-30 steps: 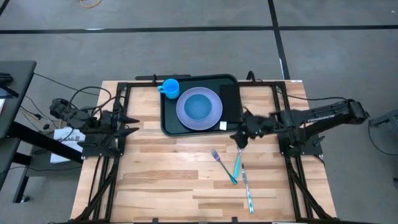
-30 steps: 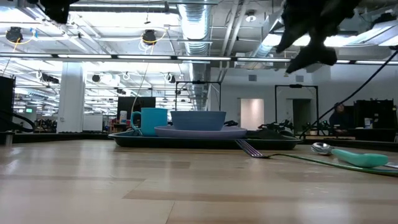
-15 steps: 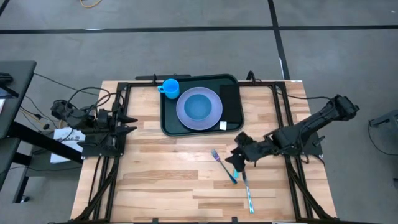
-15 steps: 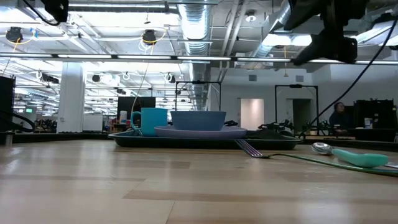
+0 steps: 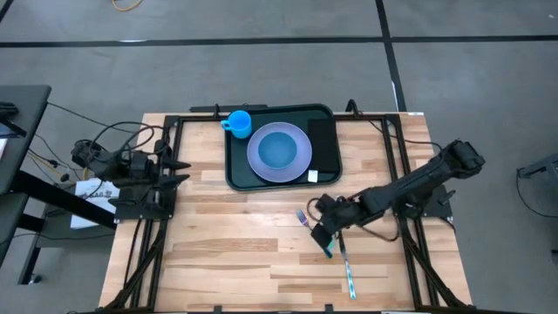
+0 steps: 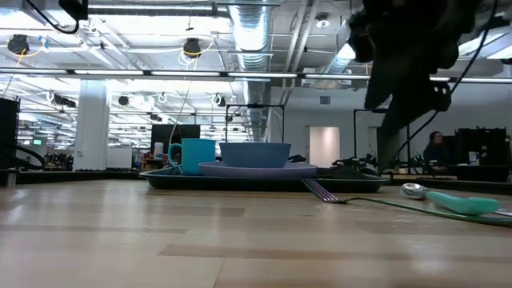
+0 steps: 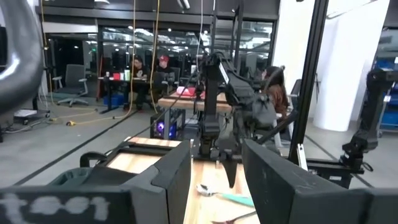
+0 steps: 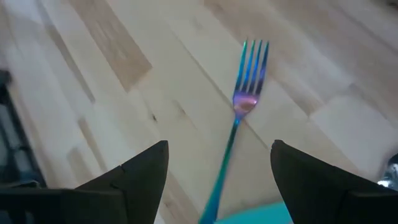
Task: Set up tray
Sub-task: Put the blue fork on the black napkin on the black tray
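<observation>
The dark tray (image 5: 234,174) sits at the table's far middle. On it are a lavender plate (image 5: 301,161) with a blue bowl (image 5: 279,150), a cyan cup (image 5: 238,122) and a flat black rectangle (image 5: 322,144). A fork (image 8: 247,93) lies flat on the wood near the tray's right front corner. My right gripper (image 8: 217,149) hangs open above it, slanting down, one finger to each side of its handle without touching. In the high view it (image 5: 319,225) covers most of the fork. My left gripper (image 7: 216,163) waits open at the table's left edge (image 5: 179,172).
A teal-handled spoon (image 5: 331,247) and a knife (image 5: 347,266) lie on the wood just right of the fork. The spoon (image 6: 448,198) shows beside the fork (image 6: 324,192) in the low view. Bare wood extends to the left and near side. People sit beyond the table.
My right gripper has moved from beside the tray's right side toward the table's near edge and leftward, sinking until it hangs over the fork. It has stayed open. Nothing on the table has moved.
</observation>
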Motion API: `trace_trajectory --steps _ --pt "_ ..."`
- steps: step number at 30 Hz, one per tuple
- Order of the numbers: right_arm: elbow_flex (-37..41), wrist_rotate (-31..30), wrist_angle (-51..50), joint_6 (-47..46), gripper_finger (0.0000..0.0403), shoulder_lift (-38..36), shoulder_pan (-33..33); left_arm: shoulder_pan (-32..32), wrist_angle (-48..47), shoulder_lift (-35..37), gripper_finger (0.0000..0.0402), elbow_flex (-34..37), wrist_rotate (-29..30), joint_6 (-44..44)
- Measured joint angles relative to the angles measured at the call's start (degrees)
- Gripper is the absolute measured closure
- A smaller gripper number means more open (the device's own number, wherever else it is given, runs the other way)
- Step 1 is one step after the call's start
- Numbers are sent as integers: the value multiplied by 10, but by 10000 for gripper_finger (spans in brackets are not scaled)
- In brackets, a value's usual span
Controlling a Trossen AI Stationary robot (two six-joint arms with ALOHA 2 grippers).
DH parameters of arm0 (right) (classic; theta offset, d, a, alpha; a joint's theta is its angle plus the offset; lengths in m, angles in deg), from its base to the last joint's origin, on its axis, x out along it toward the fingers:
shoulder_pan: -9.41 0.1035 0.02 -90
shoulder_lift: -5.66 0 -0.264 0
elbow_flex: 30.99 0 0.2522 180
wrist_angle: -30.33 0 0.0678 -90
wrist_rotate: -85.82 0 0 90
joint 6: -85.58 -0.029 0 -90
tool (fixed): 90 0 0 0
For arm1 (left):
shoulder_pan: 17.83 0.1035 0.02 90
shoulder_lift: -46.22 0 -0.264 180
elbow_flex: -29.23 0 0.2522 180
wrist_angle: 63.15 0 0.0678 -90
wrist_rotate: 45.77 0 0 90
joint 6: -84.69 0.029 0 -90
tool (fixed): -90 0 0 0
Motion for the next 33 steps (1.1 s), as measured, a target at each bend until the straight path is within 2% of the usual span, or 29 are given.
trace_trajectory --steps 7,15,25,33 --pt "-133 11 -169 35 133 105 0 0 -2 0 270 0 -1 -31" --pt "-220 45 -195 36 133 197 0 0 -6 0 270 0 -3 -31" --pt "-229 59 -208 20 134 255 -16 0 -9 0 270 0 -5 -32" --pt "-225 58 -206 37 133 255 -38 0 -9 0 270 0 -5 -32"
